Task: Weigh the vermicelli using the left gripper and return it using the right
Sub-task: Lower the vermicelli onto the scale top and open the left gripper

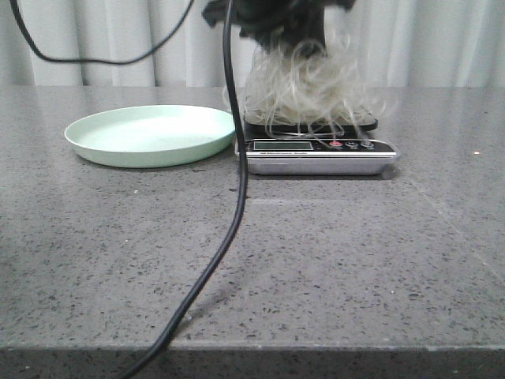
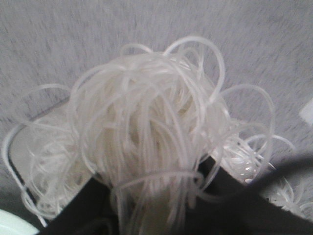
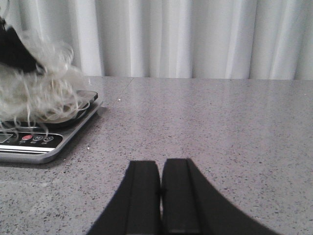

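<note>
The vermicelli is a fluffy clump of thin white strands hanging from my left gripper, with its lower strands resting on the black platform of the scale. In the left wrist view the vermicelli fills the frame and my left gripper is shut on its strands. My right gripper is shut and empty, low over the table to the right of the scale. The vermicelli also shows in the right wrist view.
A pale green round plate sits empty just left of the scale. A black cable hangs down across the front view. Pale curtains stand behind the speckled grey table.
</note>
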